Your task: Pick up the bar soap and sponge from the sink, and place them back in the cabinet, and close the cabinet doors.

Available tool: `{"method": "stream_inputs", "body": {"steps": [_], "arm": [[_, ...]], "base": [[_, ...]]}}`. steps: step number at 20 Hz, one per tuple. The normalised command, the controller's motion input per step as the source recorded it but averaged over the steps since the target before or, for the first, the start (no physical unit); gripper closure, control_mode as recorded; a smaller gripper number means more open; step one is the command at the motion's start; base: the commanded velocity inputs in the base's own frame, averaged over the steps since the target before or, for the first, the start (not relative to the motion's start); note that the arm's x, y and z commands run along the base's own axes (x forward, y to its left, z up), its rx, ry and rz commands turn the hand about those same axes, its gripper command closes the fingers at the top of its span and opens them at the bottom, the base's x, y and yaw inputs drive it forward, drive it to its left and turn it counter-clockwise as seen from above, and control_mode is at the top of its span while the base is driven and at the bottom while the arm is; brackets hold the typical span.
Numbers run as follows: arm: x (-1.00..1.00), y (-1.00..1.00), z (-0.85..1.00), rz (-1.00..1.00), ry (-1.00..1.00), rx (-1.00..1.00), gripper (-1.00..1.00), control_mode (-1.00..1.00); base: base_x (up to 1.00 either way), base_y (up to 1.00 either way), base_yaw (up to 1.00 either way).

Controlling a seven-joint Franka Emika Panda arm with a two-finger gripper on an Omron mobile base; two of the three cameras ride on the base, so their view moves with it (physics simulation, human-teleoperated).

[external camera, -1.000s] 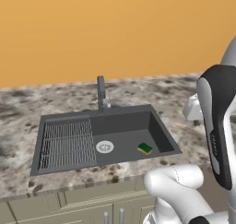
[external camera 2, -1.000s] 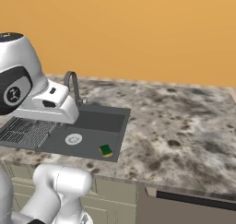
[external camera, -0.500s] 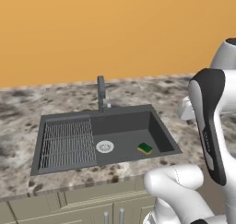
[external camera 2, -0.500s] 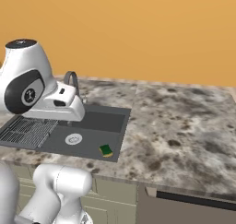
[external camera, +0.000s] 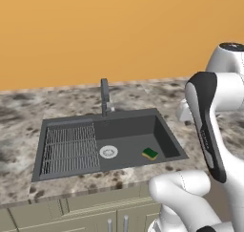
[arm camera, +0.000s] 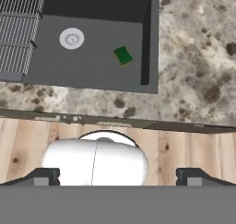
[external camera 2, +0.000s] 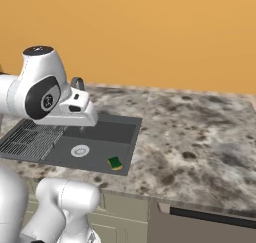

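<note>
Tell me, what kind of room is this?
Most likely a kitchen: a dark sink with a faucet is set in a speckled stone counter, and a sponge lies in the basin.

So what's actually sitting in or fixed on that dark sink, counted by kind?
Sponges: 1, green and yellow
Drains: 1, round silver
Ribbed racks: 1
Faucets: 1, dark
Total: 4, in or on the sink

No readable text, labels, brand names, numbers or signs appear anywhere, neither on the sink [external camera: 162, 131], the counter [external camera 2: 200, 137] nor the wall [external camera: 119, 30].
</note>
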Motion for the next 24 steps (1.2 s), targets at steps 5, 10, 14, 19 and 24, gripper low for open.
{"method": "stream_inputs", "body": {"steps": [5, 10, 14, 19, 24], "arm": [[0.33, 0.01, -0.17, 0.05, 0.00, 0.00, -1.00, -1.00], [0.35, 0.06, -0.24, 0.04, 0.00, 0.00, -1.00, -1.00], [0.35, 0.08, -0.28, 0.02, 0.00, 0.00, -1.00, -1.00], [0.36, 0.05, -0.32, 0.02, 0.00, 0.00, -1.00, -1.00], [0.37, 0.00, -0.34, 0.01, 0.00, 0.00, -1.00, -1.00]], "base": [[0.00, 0.00, 0.00], [0.00, 0.00, 0.00], [0.00, 0.00, 0.00], [0.00, 0.00, 0.00], [0.00, 0.00, 0.00]]}}
